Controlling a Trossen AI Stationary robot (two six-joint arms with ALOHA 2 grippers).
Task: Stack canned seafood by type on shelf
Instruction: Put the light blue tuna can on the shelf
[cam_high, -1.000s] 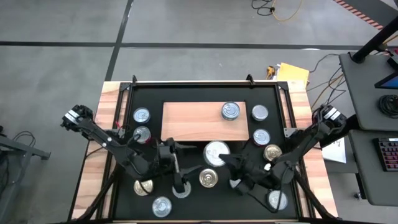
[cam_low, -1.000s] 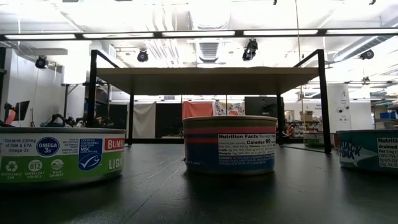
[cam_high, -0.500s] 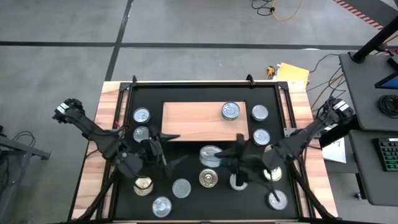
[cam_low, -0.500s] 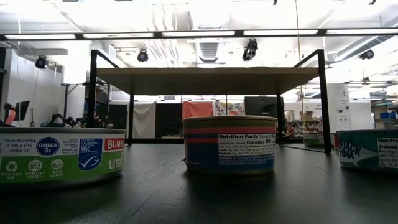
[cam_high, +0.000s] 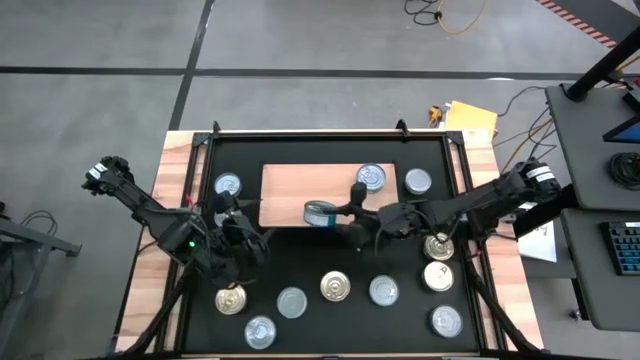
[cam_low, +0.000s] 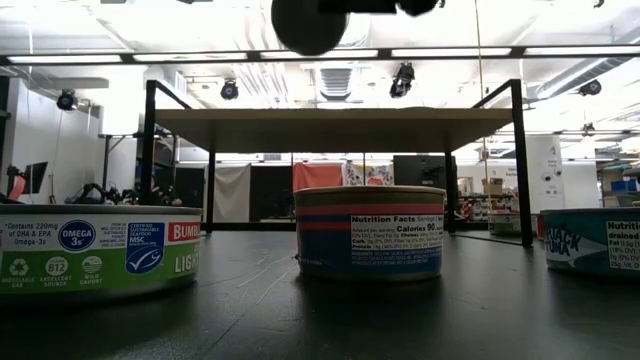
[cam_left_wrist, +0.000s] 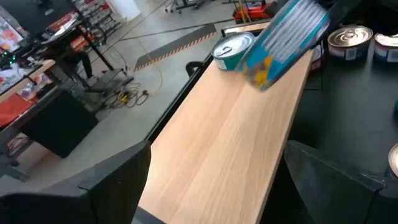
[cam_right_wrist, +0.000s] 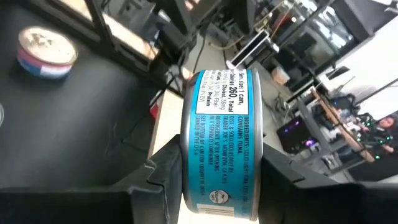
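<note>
The right claw (cam_high: 335, 214) grips a blue-labelled can (cam_high: 320, 214) on its side, fingers (cam_right_wrist: 163, 174) clamped on its flat ends, over the near edge of the shelf (cam_high: 290, 195). The shelf, a light-wood board, lies in the far middle of a black mat (cam_high: 300, 262) on the wooden tabletop (cam_high: 150, 290). One can (cam_high: 371, 178) stands on the shelf near its right end; the rest of the board is bare.

The left claw (cam_high: 240, 238) hangs spread wide and empty, just off the shelf's near-left corner. Two cans (cam_high: 228, 186) sit on the mat left of the shelf, the nearer one partly under the left arm. A can (cam_high: 418, 181) stands right of the shelf, and a gold-lidded can (cam_high: 437, 246) is partly covered by the right arm. Seven more cans are spread over the near part of the mat, among them a gold-lidded one (cam_high: 335, 287) near the middle.

In the low view three cans fill the front: a green and white one (cam_low: 95, 250) cut off at the left, a red and blue one (cam_low: 369, 232) in the middle, a teal one (cam_low: 595, 240) cut off at the right. A dark round shape (cam_low: 308, 22) hangs at the top edge; what it is cannot be made out.

Around the tabletop is grey floor with dark lines, a desk (cam_high: 600, 150) to the right, and cables. The room behind has ceiling strip lights and a black frame.
</note>
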